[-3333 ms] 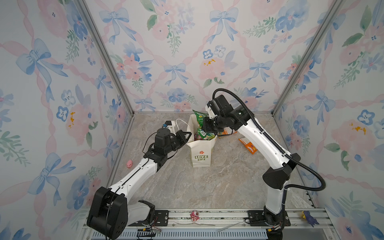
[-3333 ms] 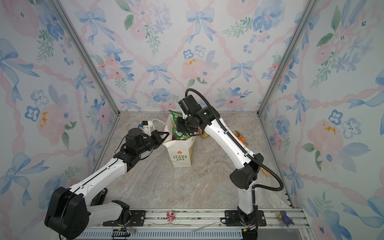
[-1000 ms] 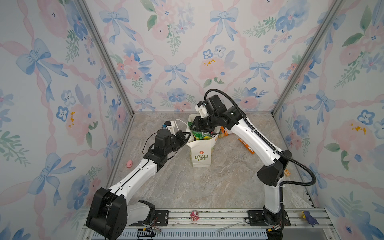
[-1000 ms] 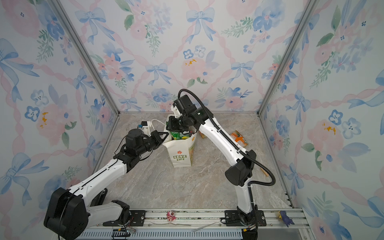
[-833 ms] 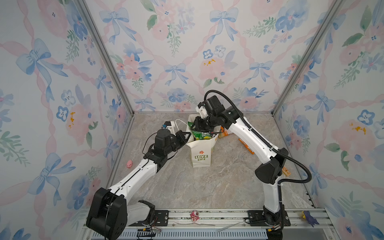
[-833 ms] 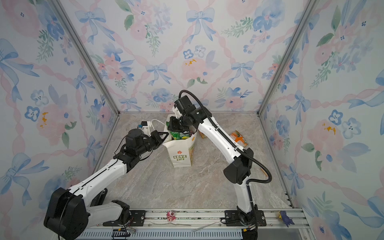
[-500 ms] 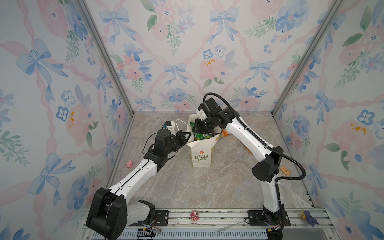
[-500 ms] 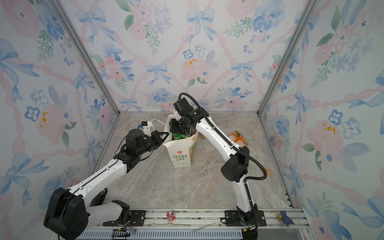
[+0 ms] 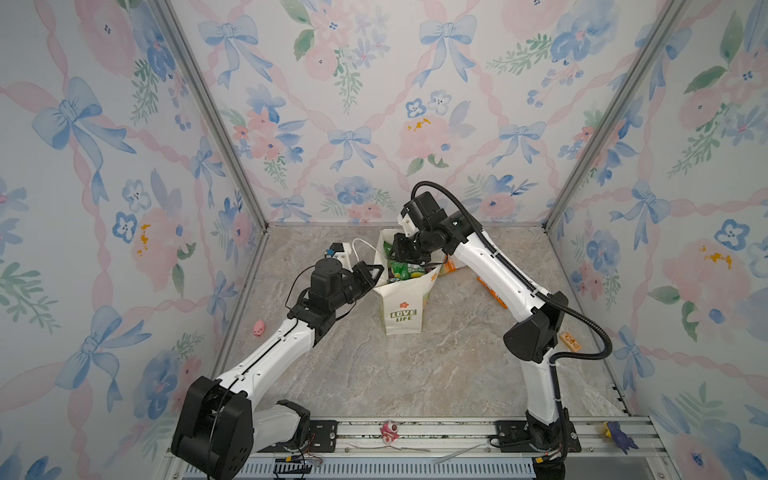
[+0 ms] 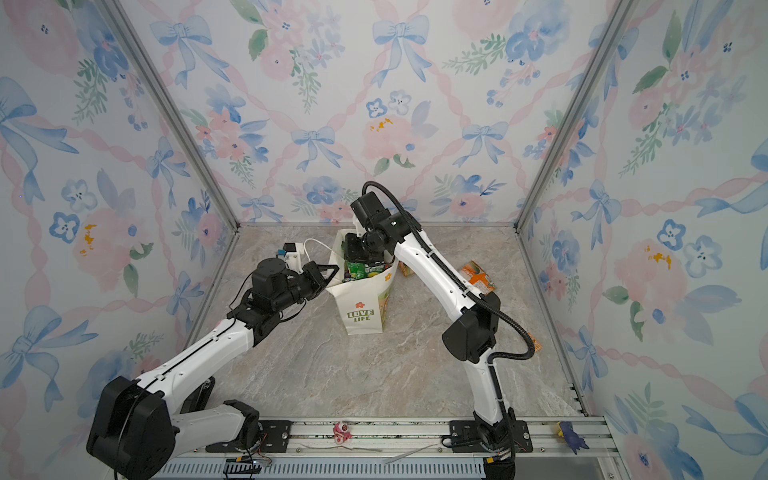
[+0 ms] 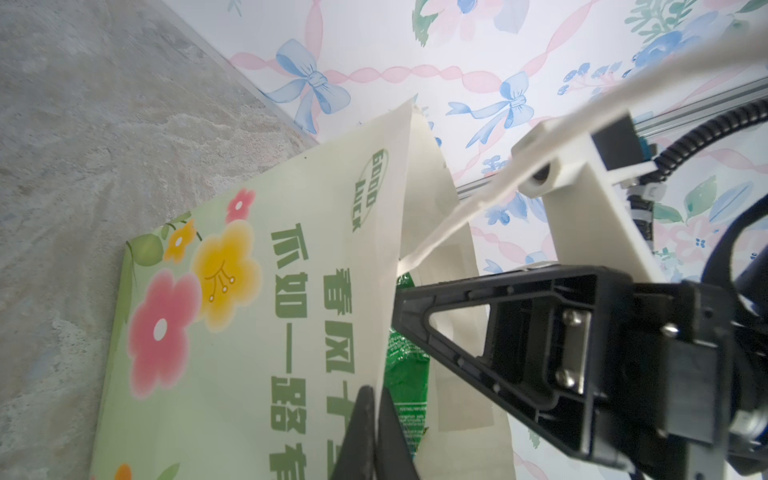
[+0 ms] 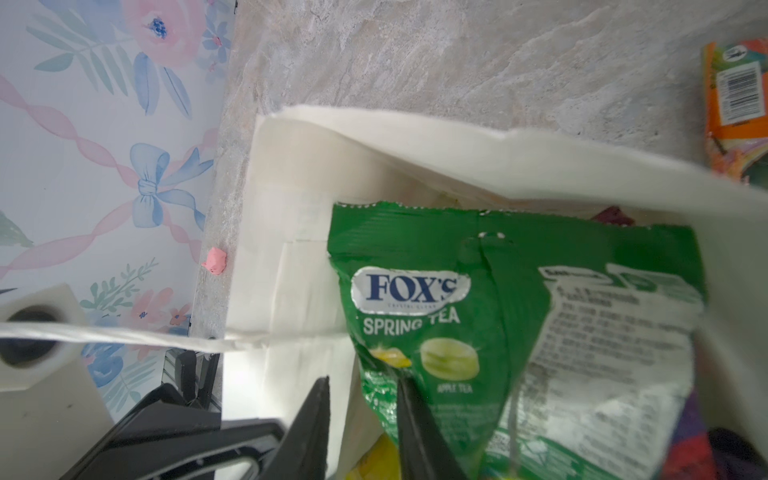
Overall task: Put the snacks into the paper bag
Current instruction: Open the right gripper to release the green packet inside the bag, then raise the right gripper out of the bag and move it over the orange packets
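The cream paper bag [image 9: 405, 305] [image 10: 362, 309] stands upright mid-table with its mouth open. My left gripper [image 9: 376, 272] [image 10: 332, 272] [image 11: 374, 401] is shut on the bag's left rim. My right gripper [image 9: 400, 262] [image 10: 353, 259] [image 12: 365, 388] reaches down into the mouth, jaws apart. A green FOX'S packet [image 12: 457, 311] [image 11: 405, 374] sits inside and lies against one finger only. More snacks [image 9: 411, 272] [image 10: 368, 270] fill the bag. An orange packet [image 10: 478, 278] [image 12: 735, 91] lies on the table to the bag's right. Another packet [image 9: 449, 268] lies behind the bag.
A pink pig figure [image 9: 258, 328] [image 12: 214, 262] lies by the left wall. A small wooden block [image 9: 569, 340] sits near the right wall behind my right arm's elbow. The bag's white cord handle [image 9: 361, 245] loops up beside my left wrist camera.
My right gripper has carried the green packet from above the bag down into its mouth, and its jaws have parted slightly. The right elbow swung inward. The left gripper has kept its hold.
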